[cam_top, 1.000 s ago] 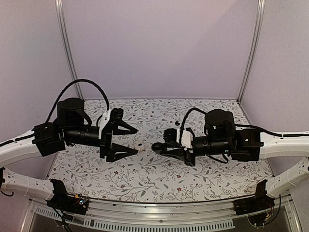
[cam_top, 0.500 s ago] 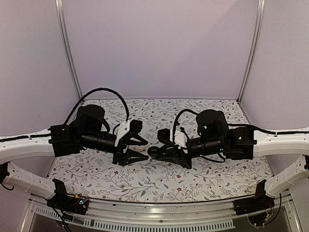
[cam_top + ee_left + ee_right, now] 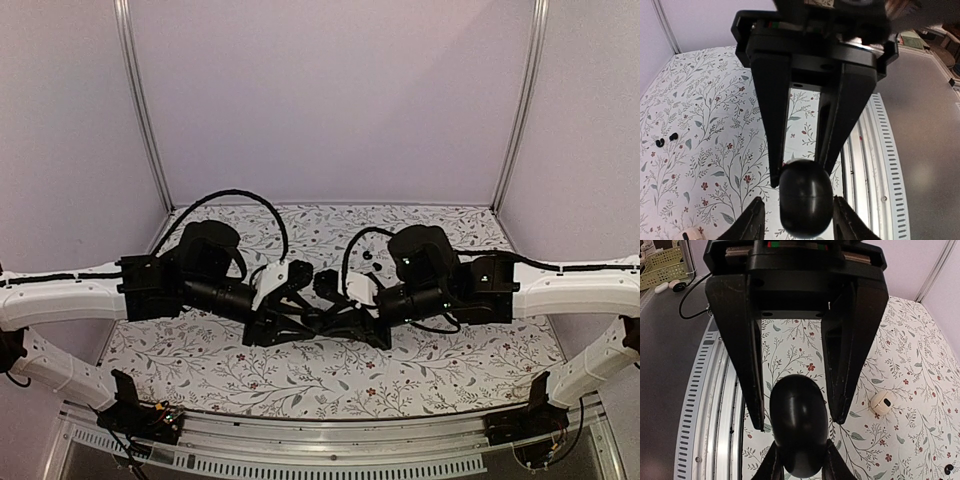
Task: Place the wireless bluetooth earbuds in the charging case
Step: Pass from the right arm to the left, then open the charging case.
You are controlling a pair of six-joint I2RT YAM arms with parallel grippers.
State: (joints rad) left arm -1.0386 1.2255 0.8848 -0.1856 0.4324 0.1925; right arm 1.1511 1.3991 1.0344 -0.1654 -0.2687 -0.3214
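The two tiny black rounded earbuds (image 3: 673, 136) lie loose and side by side on the floral-print counter (image 3: 430, 350), beyond my arms. They are well apart from the glossy black oval charging case (image 3: 799, 432), which hangs in the air between the two wrists with its lid down. The right pincer (image 3: 801, 466) is clamped on one end of it. The left pincer (image 3: 801, 222) stands apart astride the other end, with a sliver of daylight beside one finger, so I don't count it as gripping.

I judge this to be a handover from the right pincer to the left (nothing goes in while the lid is shut). To do it well, I want the left fingers square and centred, with the right grip firm until they hold, since the shell looks slick. A small cream case (image 3: 882, 402) sits on the counter nearby, and I leave it alone.
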